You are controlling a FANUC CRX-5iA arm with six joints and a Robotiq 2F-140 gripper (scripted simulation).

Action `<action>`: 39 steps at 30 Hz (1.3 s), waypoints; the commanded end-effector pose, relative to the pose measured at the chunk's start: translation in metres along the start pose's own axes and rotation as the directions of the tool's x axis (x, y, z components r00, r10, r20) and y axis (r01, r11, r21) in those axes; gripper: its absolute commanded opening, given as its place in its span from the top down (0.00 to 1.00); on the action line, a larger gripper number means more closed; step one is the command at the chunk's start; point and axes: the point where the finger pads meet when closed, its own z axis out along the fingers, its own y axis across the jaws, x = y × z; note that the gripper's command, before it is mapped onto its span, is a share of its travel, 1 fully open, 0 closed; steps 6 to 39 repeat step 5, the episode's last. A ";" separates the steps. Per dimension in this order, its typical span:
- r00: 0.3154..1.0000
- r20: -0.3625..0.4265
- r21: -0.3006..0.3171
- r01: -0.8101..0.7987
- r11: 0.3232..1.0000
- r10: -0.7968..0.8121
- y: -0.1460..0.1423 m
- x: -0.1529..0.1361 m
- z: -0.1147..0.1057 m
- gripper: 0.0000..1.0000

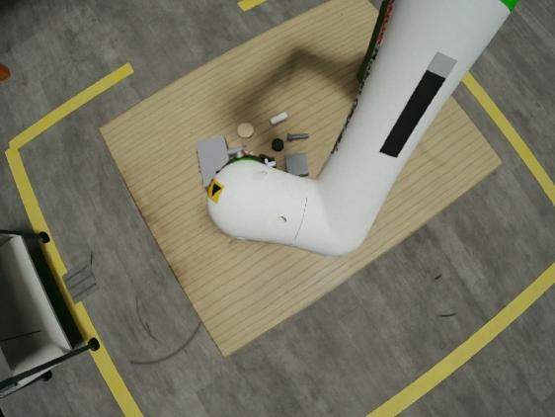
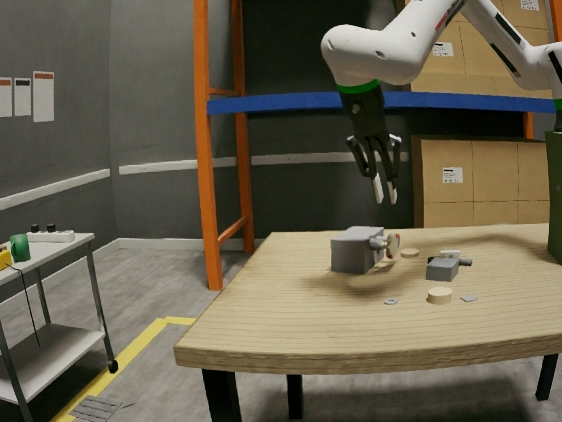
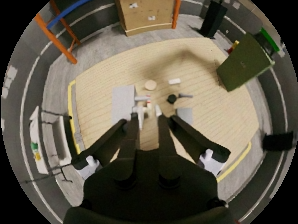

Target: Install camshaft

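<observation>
The grey engine case (image 2: 350,255) (image 1: 212,155) (image 3: 123,103) stands upright near the middle of the wooden table (image 2: 300,320). The camshaft (image 2: 392,245) sticks out of its front, shaft toward the case, with its pale big gear carrying a red mark at the outer end. I cannot tell how deep the shaft sits or how the teeth meet. My gripper (image 2: 385,192) (image 3: 148,110) hangs high above the camshaft and the case, pointing down. Its fingers are nearly together with nothing between them. In the overhead view the arm hides the gripper.
Right of the case lie a tan disc (image 2: 410,252) (image 1: 245,129), a grey block (image 2: 442,269) (image 1: 296,163), a white peg (image 1: 278,118), a grey bolt (image 1: 297,135) and a black cap (image 1: 277,143). Nearer the front lie a second tan disc (image 2: 439,295), a washer (image 2: 391,301) and a small plate (image 2: 468,298). A tall green block (image 2: 554,200) stands at the table's right edge.
</observation>
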 end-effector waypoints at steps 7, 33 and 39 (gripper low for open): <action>1.000 0.001 0.002 -0.001 1.000 0.001 -0.001 0.000 -0.001 0.73; 1.000 0.001 0.002 -0.001 1.000 0.001 -0.001 0.000 -0.001 0.73; 1.000 0.001 0.002 -0.001 1.000 0.001 -0.001 0.000 -0.001 0.73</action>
